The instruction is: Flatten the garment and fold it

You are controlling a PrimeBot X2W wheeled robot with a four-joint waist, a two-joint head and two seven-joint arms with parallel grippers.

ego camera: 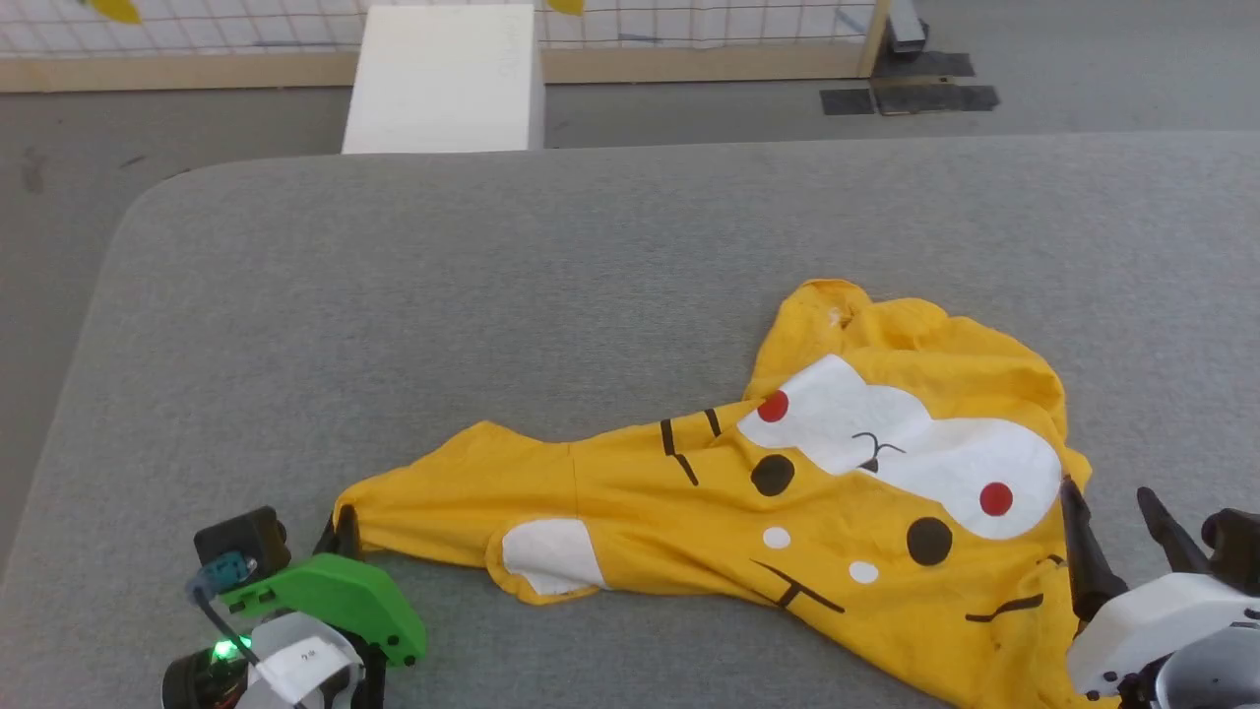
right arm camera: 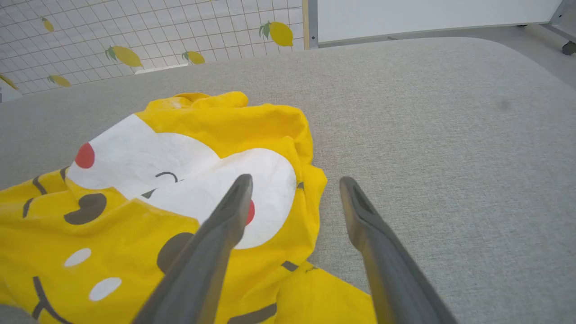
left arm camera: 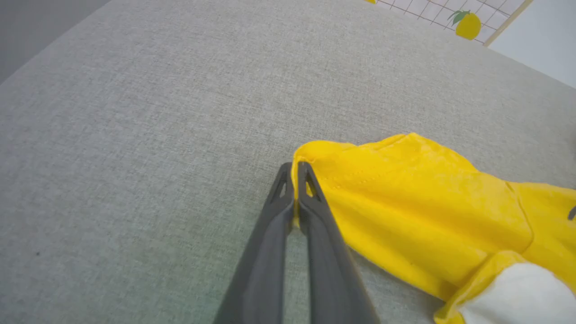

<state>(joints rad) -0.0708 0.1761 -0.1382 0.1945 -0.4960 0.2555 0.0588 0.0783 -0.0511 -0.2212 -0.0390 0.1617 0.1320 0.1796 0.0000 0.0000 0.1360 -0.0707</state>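
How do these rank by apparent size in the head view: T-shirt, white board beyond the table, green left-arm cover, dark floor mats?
1. T-shirt, clearly largest.
2. White board, though it sits farther away.
3. Green cover, nearer the camera.
4. Dark floor mats, smallest.

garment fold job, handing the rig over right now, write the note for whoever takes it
Left hand: shut on the garment, pinching a hem edge at its left tip.
Right hand: open at the garment's right edge, one finger over the white print, the other over the table; gripping nothing.
Garment: on the near right part of the grey table, print up, bunched and wrinkled.
Done: left grasp only.
Left: take the right side, pull it flat, then fold.
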